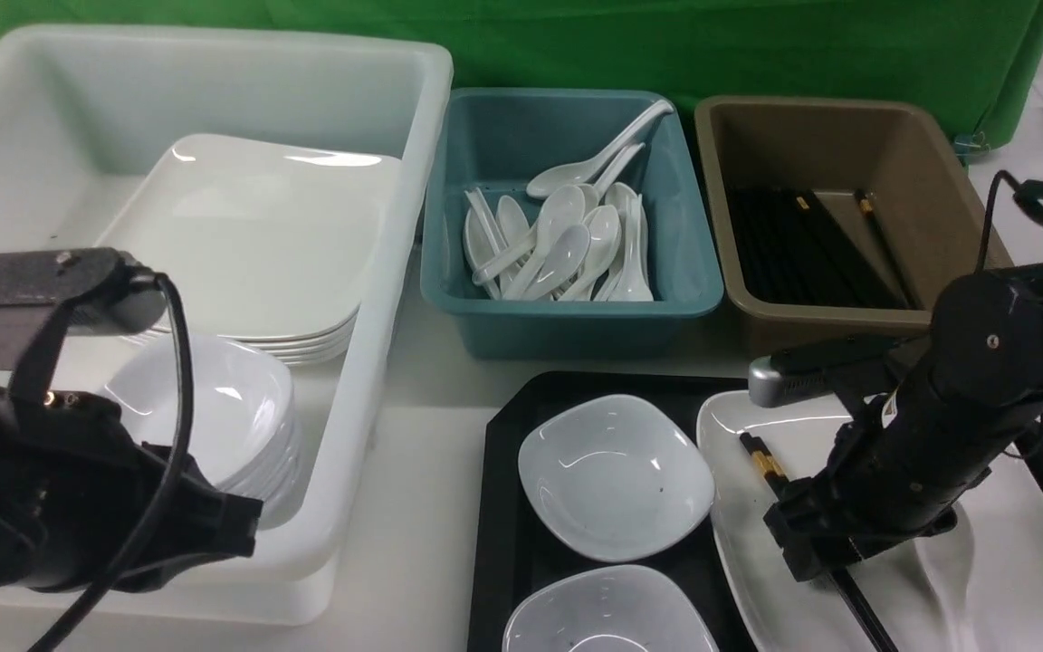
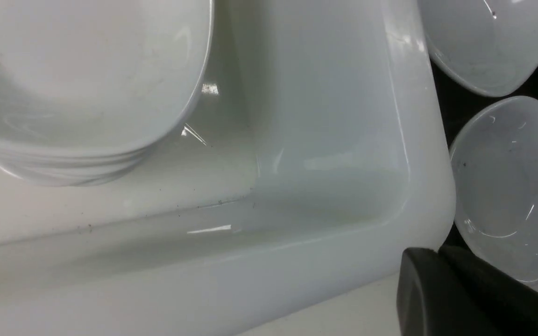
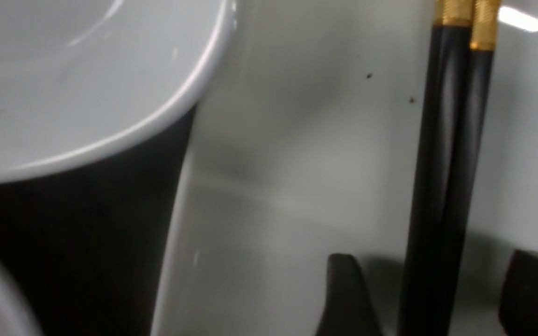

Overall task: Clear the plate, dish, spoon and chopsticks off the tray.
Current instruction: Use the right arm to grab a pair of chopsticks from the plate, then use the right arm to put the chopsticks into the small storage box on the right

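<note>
Together, two black chopsticks [image 3: 442, 186], one plate [image 3: 306, 186]

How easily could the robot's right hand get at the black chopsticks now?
Quite easily, it seems: the right gripper is open, its fingers on either side of the chopsticks, with nothing visible lying over them.

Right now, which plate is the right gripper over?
The plate on the tray, under the chopsticks; the others are stacked in the white bin.

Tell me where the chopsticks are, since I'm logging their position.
In the front view, right side, the chopsticks lie on the plate, left of the spoon.
</note>
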